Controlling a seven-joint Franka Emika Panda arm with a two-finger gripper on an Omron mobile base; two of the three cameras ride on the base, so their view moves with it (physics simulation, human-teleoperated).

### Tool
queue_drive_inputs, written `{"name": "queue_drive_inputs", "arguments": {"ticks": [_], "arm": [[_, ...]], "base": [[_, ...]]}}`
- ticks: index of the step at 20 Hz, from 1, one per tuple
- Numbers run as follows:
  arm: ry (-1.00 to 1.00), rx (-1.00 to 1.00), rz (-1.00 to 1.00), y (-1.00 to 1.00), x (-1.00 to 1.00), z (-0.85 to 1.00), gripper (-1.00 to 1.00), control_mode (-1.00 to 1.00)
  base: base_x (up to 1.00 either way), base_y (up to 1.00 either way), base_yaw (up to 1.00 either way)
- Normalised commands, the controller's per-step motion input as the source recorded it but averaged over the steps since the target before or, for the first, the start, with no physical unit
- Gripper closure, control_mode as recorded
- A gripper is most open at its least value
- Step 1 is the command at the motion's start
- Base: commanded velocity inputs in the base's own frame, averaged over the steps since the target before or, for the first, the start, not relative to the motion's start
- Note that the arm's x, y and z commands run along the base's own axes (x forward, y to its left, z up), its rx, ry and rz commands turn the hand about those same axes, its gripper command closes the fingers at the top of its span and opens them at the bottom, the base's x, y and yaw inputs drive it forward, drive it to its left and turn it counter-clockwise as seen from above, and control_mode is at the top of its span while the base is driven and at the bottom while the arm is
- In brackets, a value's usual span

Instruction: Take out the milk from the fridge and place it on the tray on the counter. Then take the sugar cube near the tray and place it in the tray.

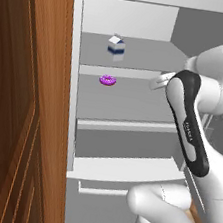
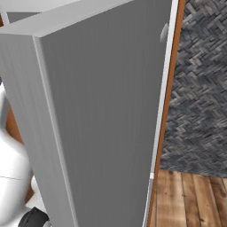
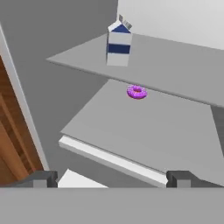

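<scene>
Even, shadowless light; slightly soft render

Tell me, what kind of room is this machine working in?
Most likely a kitchen, computer-rendered. A tall light grey fridge stands open, with a small white blue-banded milk carton on an upper shelf and a purple donut on the shelf below. Brown wooden cabinet panelling stands beside it.

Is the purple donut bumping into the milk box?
Apart. In the hand view the milk stands on the upper shelf, while the donut lies on the shelf below, bare grey shelf between them.
</scene>
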Motion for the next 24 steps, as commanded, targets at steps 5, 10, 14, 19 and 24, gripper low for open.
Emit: {"name": "queue_drive_inputs", "arguments": {"ticks": [5, 10, 14, 19, 24], "arm": [[-0.11, 0.0, 0.08, 0.0, 0.01, 0.25, -1.0, -1.0], [-0.19, 0.0, 0.02, 0.14, 0.34, 0.01, -1.0, -1.0], [-0.21, 0.0, 0.01, 0.14, 0.44, 0.0, -1.0, -1.0], [0.07, 0.0, 0.0, 0.25, 0.53, 0.02, -1.0, -1.0], [0.13, 0.0, 0.0, 0.22, 0.52, 0.03, -1.0, -1.0]], "base": [[0.0, 0.0, 0.0], [0.0, 0.0, 0.0], [0.0, 0.0, 0.0], [0.0, 0.0, 0.0], [0.0, 0.0, 0.0]]}}
